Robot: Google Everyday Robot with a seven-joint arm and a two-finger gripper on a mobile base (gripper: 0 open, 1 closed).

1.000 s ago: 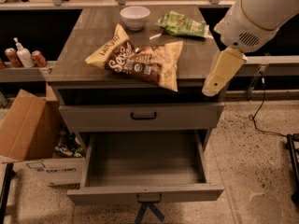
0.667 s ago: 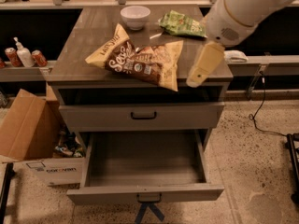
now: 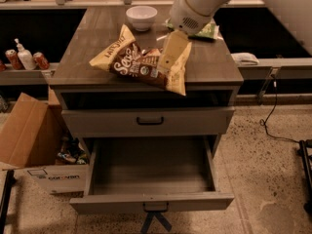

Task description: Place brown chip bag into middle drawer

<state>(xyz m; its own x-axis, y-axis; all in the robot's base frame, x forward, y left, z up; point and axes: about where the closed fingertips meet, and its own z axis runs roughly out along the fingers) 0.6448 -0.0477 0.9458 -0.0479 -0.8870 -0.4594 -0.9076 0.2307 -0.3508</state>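
The brown chip bag (image 3: 130, 61) lies flat on the cabinet top (image 3: 87, 57), with a dark brown middle, white lettering and yellow-tan ends. My gripper (image 3: 165, 67) hangs from the white arm (image 3: 195, 6) and points down over the bag's right part, well above its surface. The middle drawer (image 3: 151, 172) is pulled out wide open below and holds nothing. Its front panel (image 3: 97, 204) has a dark handle with blue tape strips (image 3: 155, 221) crossing beneath.
A white bowl (image 3: 141, 16) stands at the back of the top. A green chip bag (image 3: 208, 31) lies behind the arm. A shut drawer with a plain black handle (image 3: 150, 121) sits above the open one. A cardboard box (image 3: 27, 135) stands on the floor at the left.
The arm has swung left from the cabinet's right edge, so the gripper is now over the brown chip bag. The bag and drawer have not moved.
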